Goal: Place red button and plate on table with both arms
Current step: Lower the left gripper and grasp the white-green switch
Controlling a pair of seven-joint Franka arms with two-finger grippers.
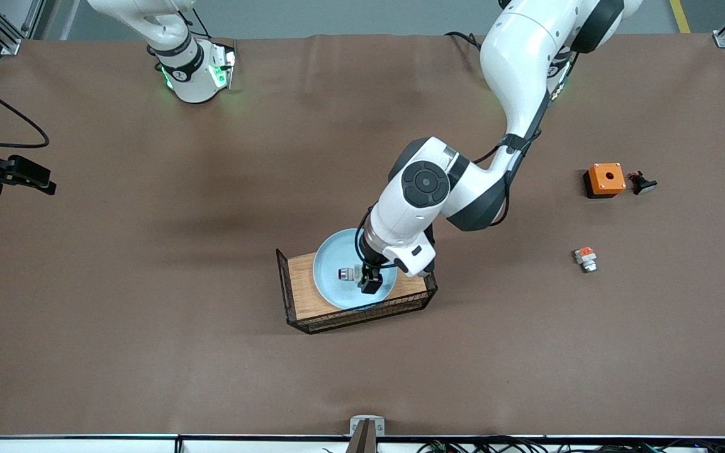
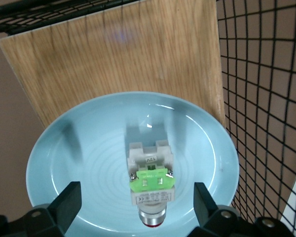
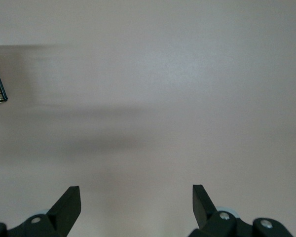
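Note:
The pale blue plate (image 1: 331, 258) lies in the wood-floored wire tray (image 1: 303, 289) on the brown table (image 1: 148, 283). The red button (image 1: 348, 274), a grey-white piece with a green top and metal end, lies on its side on the plate. My left gripper (image 1: 365, 277) is open and low over the plate. In the left wrist view the button (image 2: 150, 185) lies between the two spread fingers of the left gripper (image 2: 136, 190), untouched, on the plate (image 2: 89, 163). My right gripper (image 1: 44, 187) waits at the right arm's end of the table, open and empty (image 3: 136, 190).
The tray's black wire wall (image 2: 266, 98) stands close beside the plate. An orange box with a hole (image 1: 605, 178), a small black piece (image 1: 642, 184) and an orange-red-topped piece (image 1: 585, 258) lie toward the left arm's end of the table.

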